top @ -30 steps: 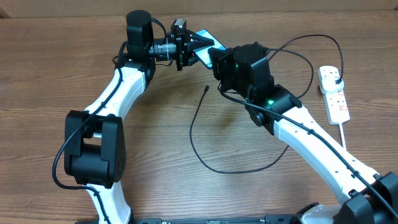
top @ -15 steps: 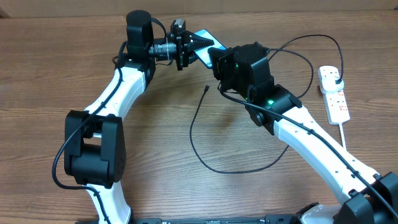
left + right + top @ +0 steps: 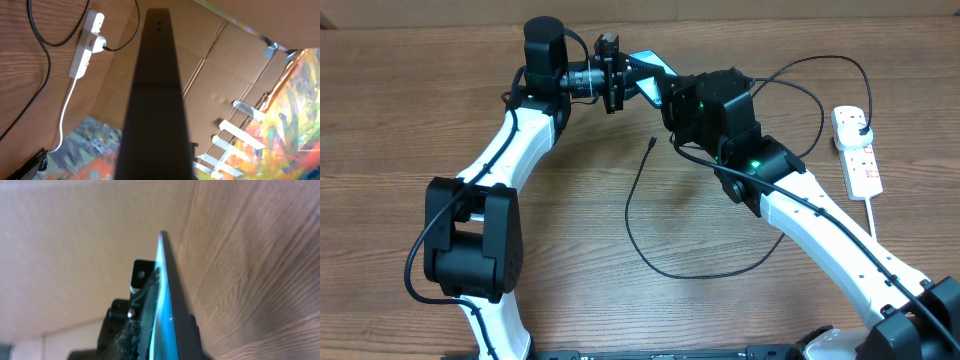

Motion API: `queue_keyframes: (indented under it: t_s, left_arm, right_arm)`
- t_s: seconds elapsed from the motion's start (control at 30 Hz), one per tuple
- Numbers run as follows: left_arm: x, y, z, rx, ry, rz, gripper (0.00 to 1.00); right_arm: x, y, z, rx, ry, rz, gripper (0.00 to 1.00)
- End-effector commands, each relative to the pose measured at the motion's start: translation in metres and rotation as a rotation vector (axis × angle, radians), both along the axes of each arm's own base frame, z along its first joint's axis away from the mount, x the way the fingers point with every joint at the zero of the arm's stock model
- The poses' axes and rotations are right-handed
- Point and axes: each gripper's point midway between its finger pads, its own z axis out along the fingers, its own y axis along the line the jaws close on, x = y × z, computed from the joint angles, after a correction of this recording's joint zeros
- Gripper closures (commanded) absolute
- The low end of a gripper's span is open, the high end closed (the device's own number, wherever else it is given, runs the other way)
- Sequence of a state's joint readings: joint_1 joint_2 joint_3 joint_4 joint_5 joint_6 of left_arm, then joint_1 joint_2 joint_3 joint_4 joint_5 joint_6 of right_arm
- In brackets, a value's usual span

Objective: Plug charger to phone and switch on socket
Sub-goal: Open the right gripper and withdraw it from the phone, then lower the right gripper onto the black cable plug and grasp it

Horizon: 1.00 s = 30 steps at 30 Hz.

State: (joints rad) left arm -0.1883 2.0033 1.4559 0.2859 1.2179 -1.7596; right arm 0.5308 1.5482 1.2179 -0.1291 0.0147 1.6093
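The phone, cyan screen lit, is held off the table at the back, tilted nearly on edge. My left gripper is shut on its left end and my right gripper is opening at its right end. It shows as a dark bar in the left wrist view and edge-on in the right wrist view. The charger cable loops on the table, its connector tip lying free below the phone. Its black plug sits in the white socket at the right, which also shows in the left wrist view.
The socket's white cord runs toward the front right, passing the right arm. A cardboard wall stands behind the table. The black cable arches over the back right of the table.
The phone has shifted slightly left, showing about as much of its screen from above. The arms, cable and socket have barely moved.
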Motion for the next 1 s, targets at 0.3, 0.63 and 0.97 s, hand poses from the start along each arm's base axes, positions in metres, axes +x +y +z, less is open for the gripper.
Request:
queue_keyframes:
  t_s: [0.3, 0.63, 0.97]
  left_arm:
    - [0.014, 0.018, 0.0, 0.051, -0.24, 0.034, 0.96]
    - [-0.003, 0.074, -0.02, 0.087, -0.559, -0.071, 0.96]
    - [-0.024, 0.125, -0.018, -0.014, -0.643, -0.08, 0.96]
  right_arm:
    - [0.001, -0.004, 0.009, -0.083, -0.037, 0.031, 0.43]
    - [-0.014, -0.086, -0.064, -0.684, 0.052, 0.254, 0.43]
    - [-0.063, -0.074, -0.101, -0.82, 0.053, 0.72, 0.41]
